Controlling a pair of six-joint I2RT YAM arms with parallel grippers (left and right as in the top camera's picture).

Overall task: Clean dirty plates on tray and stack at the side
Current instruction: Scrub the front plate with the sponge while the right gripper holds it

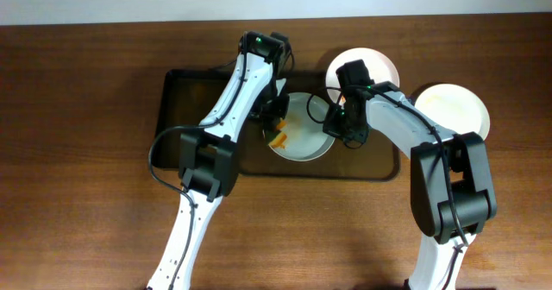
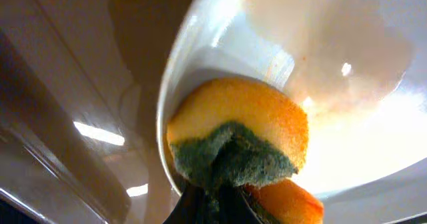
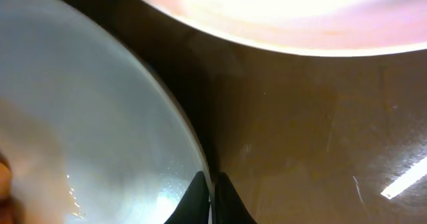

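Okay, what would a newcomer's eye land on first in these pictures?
The orange-and-green sponge, clamped in the left gripper, presses on the smeared plate in the middle of the dark tray. The right gripper pinches that plate's rim; a second plate and a third plate lie further right.

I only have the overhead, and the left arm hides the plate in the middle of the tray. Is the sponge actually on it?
Observer: Yes. In the left wrist view, the left gripper pinches the sponge by its green scouring side. The yellow side sits against the plate, just inside the rim.
Operator: Any sauce on it?
Observer: A faint orange smear shows right beside the sponge.
Operator: Is the right gripper holding that plate?
Observer: It looks so. In the right wrist view, the right gripper is shut on the plate's thin rim.
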